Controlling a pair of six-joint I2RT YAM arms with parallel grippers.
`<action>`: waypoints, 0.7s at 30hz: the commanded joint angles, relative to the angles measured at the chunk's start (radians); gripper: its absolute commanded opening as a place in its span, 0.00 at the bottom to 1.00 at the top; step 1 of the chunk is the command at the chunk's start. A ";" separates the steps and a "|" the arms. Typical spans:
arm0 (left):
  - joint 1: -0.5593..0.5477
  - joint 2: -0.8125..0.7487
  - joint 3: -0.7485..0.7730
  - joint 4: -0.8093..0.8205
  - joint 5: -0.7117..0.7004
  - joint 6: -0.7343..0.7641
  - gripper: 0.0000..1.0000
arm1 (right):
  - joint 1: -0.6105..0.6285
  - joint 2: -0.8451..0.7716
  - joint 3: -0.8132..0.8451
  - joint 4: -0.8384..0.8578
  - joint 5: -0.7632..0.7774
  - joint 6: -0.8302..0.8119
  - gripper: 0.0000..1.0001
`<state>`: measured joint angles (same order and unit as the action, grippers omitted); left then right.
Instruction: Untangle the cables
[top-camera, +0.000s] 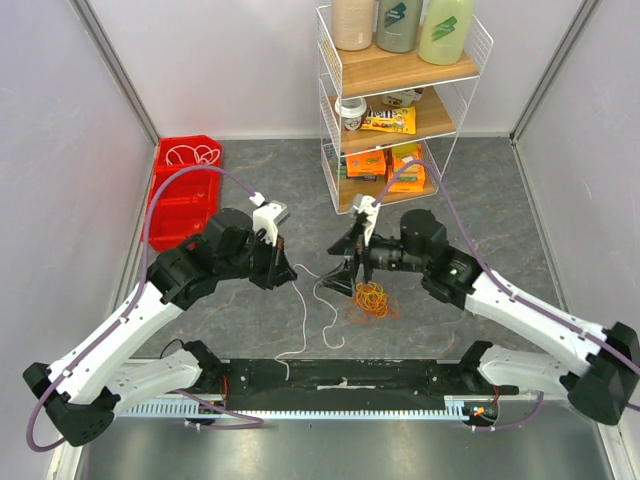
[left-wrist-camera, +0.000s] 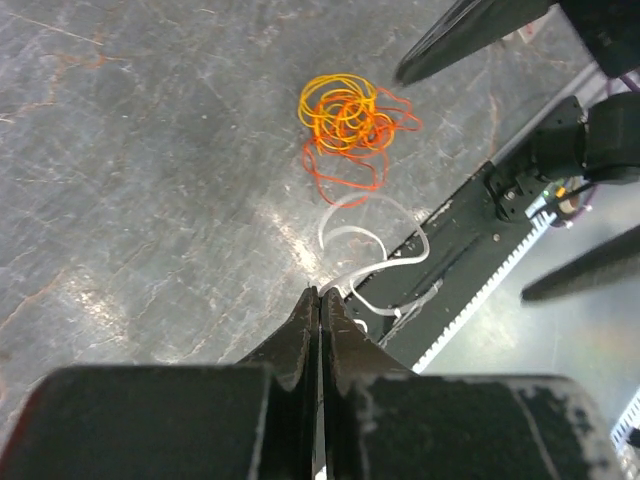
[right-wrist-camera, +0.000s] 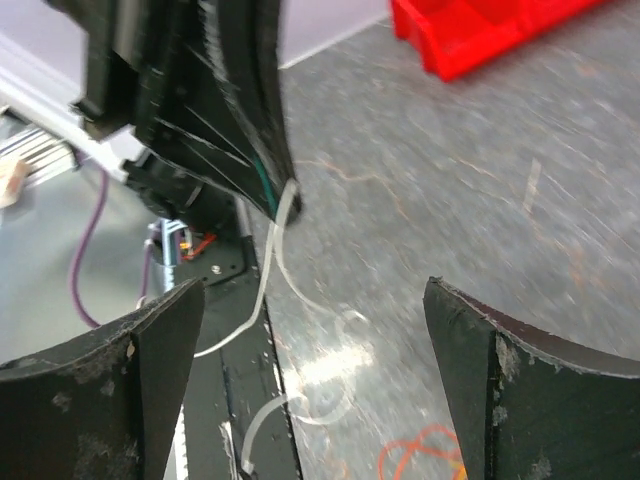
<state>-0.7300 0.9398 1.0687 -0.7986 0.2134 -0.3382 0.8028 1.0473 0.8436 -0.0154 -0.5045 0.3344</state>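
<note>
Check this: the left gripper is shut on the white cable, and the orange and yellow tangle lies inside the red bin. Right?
No. The left gripper is shut on the white cable, but the orange and yellow tangle lies on the table, outside the red bin, as the top external view shows.

Low between the open jaws: orange cable (right-wrist-camera: 395, 458), blurred, cut off by the bottom edge. Behind the shut jaws of the left gripper (left-wrist-camera: 320, 300): end of white cable (left-wrist-camera: 350, 232), hidden.

A robot test cell in a lab: plain white walls (top-camera: 60, 120) box in a grey table (top-camera: 500, 200). The left arm (top-camera: 120, 330) and right arm (top-camera: 540, 315) are bolted at 6 o'clock. A wire shelf (top-camera: 400, 70) of bottles (top-camera: 398, 25) stands at 12, a red bin (top-camera: 185, 195) at 10.
</note>
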 joint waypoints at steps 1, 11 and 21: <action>0.004 0.007 0.051 0.024 0.096 0.022 0.02 | 0.074 0.107 0.077 0.137 -0.140 -0.060 0.98; 0.007 0.042 0.106 0.039 0.013 -0.209 0.02 | 0.317 0.073 -0.129 0.359 0.547 -0.066 0.92; 0.006 0.059 0.117 0.064 0.003 -0.257 0.02 | 0.368 0.128 -0.147 0.448 0.609 -0.068 0.58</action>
<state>-0.7284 0.9924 1.1400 -0.7799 0.2188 -0.5484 1.1599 1.1713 0.6960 0.3408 0.0246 0.2657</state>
